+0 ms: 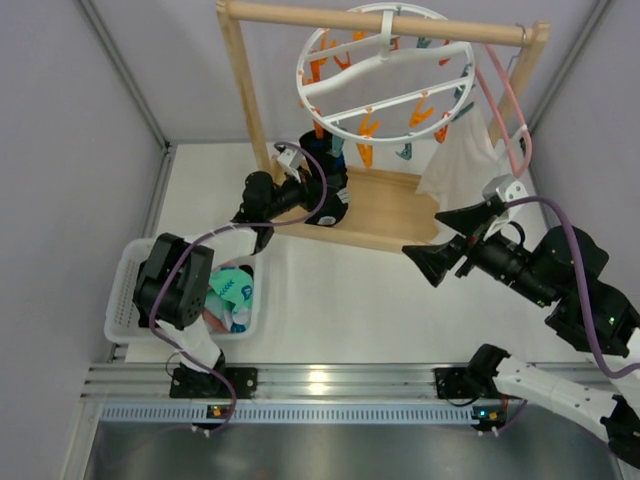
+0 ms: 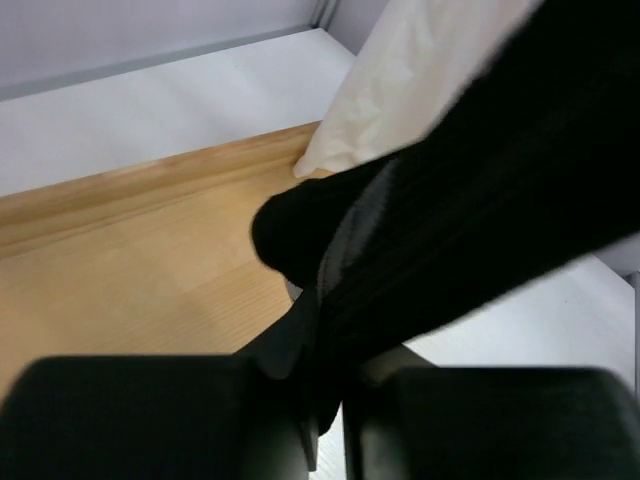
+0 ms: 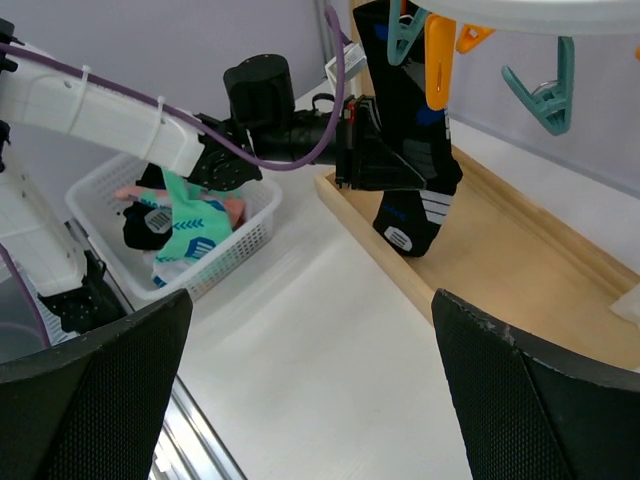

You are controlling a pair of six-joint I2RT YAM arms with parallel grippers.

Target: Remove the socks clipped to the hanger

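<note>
A black sock with blue and white marks hangs from the white ring hanger, still held up by an orange clip. My left gripper is shut on this sock at its middle, and the sock crosses part of the left wrist view. My right gripper is open and empty, over the table right of the sock; its fingers frame the right wrist view. Other socks, teal and pink, lie in the white basket.
The hanger hangs from a wooden rack with a wooden base tray. A white cloth and a pink wire hanger hang at the right. Orange and teal clips dangle empty.
</note>
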